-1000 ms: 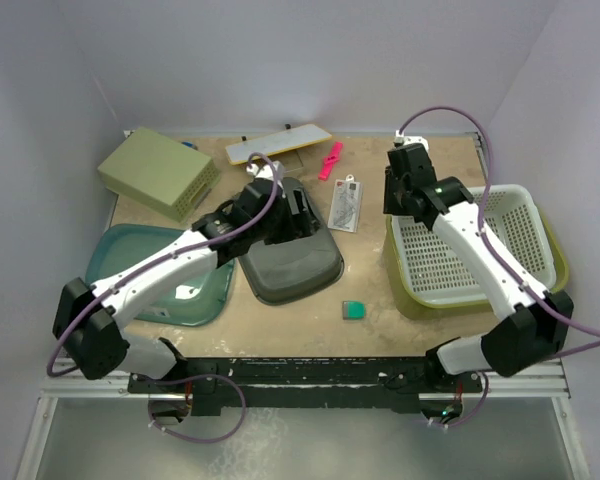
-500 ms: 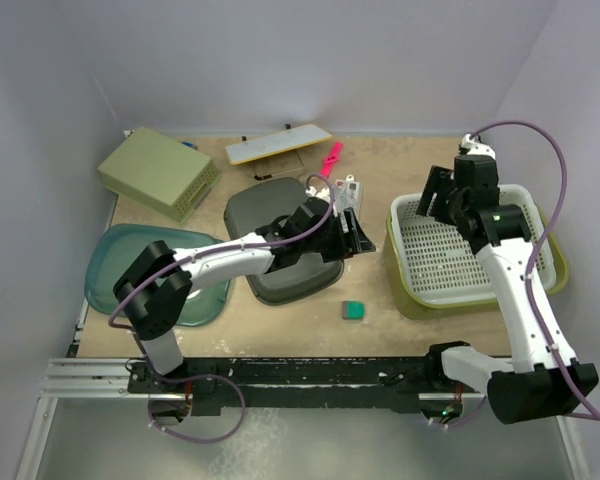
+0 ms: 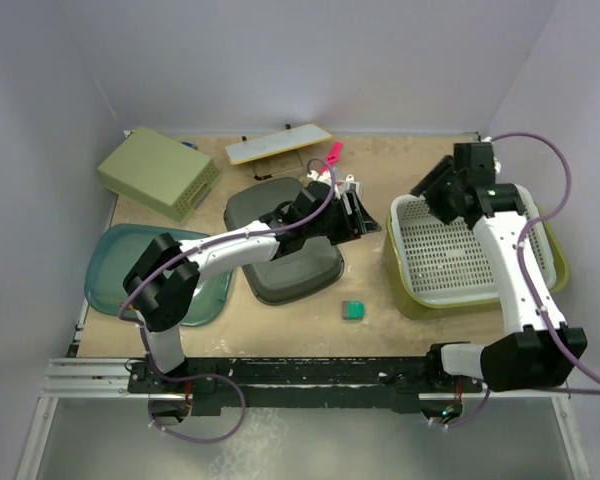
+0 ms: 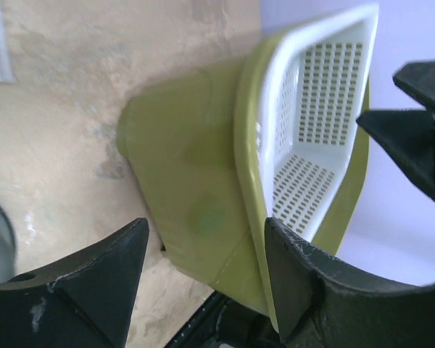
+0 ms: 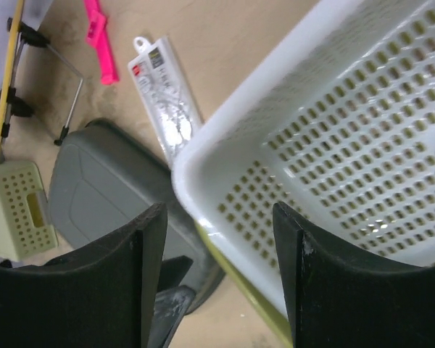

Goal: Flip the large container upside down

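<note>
- Large container [image 3: 408, 300]: the olive-green tub stands upright, mouth up, on the right half of the table [image 3: 380, 330], to the right of the dark grey tub [image 3: 285, 255]. A white perforated basket [image 3: 450, 260] is nested inside it and fills most of its opening.
- Left gripper [image 3: 365, 222]: it reaches across towards the tub's left end. In the left wrist view its fingers [image 4: 94, 283] are spread with nothing between them. The tub's smooth olive wall [image 4: 188, 167] lies ahead, not yet touched.
- Right gripper [image 3: 430, 190]: it hovers over the far-left corner of the basket [image 5: 348, 123]. Its jaws are spread and empty, and no contact can be made out.
- Probable handling: the tub looks like thin moulded plastic. It is likely light and fairly stiff in the corners, with some give along the long walls. The glossy, sloping sides would probably slip out of a side pinch.
- Suggested hold: the rolled rim is the best purchase, one finger inside and one outside. Taking it at the two short ends, one gripper each, would let the tub turn about its long axis.
- Complication: the basket's rim sits close against the tub's rim, so a finger may catch both lips. The loose basket will probably shift or drop out as the tub goes over.
- Bystanders: a small teal piece [image 3: 353, 310] lies near the tub's near-left corner.
</note>
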You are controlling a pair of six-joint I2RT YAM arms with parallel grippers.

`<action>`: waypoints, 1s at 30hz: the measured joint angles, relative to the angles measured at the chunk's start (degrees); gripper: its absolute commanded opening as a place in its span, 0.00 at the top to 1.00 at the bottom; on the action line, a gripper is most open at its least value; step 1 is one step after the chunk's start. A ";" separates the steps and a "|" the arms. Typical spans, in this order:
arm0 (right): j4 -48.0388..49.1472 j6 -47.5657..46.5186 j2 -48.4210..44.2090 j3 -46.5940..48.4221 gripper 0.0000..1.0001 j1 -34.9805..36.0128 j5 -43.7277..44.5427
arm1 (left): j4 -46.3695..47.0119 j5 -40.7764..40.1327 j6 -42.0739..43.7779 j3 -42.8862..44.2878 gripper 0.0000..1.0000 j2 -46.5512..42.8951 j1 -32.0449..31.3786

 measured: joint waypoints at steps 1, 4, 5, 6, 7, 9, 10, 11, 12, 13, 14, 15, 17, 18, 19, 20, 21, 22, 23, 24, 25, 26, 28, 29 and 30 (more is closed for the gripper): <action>-0.20 1.62 1.14 1.01 0.38 1.79 1.22 | -0.09 0.13 -0.04 -0.07 0.37 0.00 0.76; -2.49 5.79 5.49 5.40 0.40 7.65 4.72 | 0.22 0.57 -0.07 -1.27 0.36 -0.22 3.87; -3.98 7.13 7.54 7.39 0.41 9.18 5.81 | -0.11 0.61 0.00 -1.60 0.36 -0.31 4.96; -5.75 8.33 9.68 9.55 0.42 10.43 6.84 | -0.79 0.61 0.24 -1.66 0.37 -0.31 5.95; -7.23 9.44 11.85 11.52 0.44 11.28 7.87 | -1.79 0.22 0.83 -1.60 0.37 -0.31 6.82; -8.90 10.99 15.15 13.81 0.50 11.80 9.42 | -3.56 -0.35 1.66 -1.31 0.37 -0.31 7.85; -9.22 11.76 16.59 14.16 0.51 11.85 10.23 | -4.13 -0.35 2.08 -1.22 0.38 -0.31 8.04; -9.64 12.28 17.53 14.14 0.53 11.85 10.80 | -4.24 -0.17 2.21 -1.18 0.38 -0.31 8.04; -9.94 12.72 18.08 14.10 0.54 11.82 11.13 | -4.22 0.17 2.29 -1.18 0.38 -0.31 7.96; -10.16 13.29 18.62 14.01 0.54 11.82 11.76 | -4.04 0.74 2.27 -1.16 0.39 -0.26 7.80; -10.32 13.81 18.95 13.92 0.55 11.82 12.28 | -3.69 1.55 2.23 -1.11 0.39 -0.11 7.72; -10.51 14.34 19.12 13.92 0.55 11.82 12.70 | -3.23 2.45 2.12 -0.92 0.39 0.20 7.65; -11.06 14.99 19.45 14.16 0.56 11.82 13.66 | -2.12 4.28 1.99 -0.20 0.38 1.18 7.43; -11.43 15.23 19.78 14.45 0.62 11.82 13.73 | -1.27 5.27 1.84 0.22 0.39 1.86 7.37; -11.69 15.45 20.22 14.86 0.67 11.82 13.75 | -0.28 6.21 1.40 0.55 0.40 2.51 7.28; -11.78 15.63 20.65 15.23 0.69 11.82 13.73 | 0.76 7.10 1.03 0.83 0.41 3.15 7.23; -11.67 15.89 21.09 15.39 0.69 11.82 13.70 | 1.97 7.98 0.39 1.07 0.44 3.82 7.21; -11.45 16.04 21.35 15.45 0.71 11.82 13.55 | 2.89 8.59 -0.20 1.29 0.46 4.39 7.10; -11.21 16.24 21.62 15.45 0.72 11.82 13.51 | 4.00 9.38 -1.11 1.60 0.47 5.11 6.99; -11.15 16.35 21.68 15.45 0.72 11.82 13.51 | 5.01 9.99 -1.70 1.95 0.47 5.86 6.86; -11.02 16.39 21.68 15.45 0.72 11.85 13.51 | 5.86 10.47 -2.38 2.40 0.48 6.71 6.73; -10.97 16.50 21.68 15.45 0.73 11.85 13.49 | 6.64 10.82 -2.95 2.93 0.49 7.56 6.58; -10.88 16.61 21.68 15.45 0.76 11.85 13.20 | 8.28 11.45 -4.11 3.41 0.50 8.83 6.12; -10.86 16.68 21.68 15.45 0.78 11.85 12.79 | 9.25 11.76 -4.70 3.45 0.51 9.40 5.79; -10.88 16.70 21.68 15.45 0.81 11.85 12.37 | 9.86 12.13 -5.51 3.50 0.52 9.84 5.49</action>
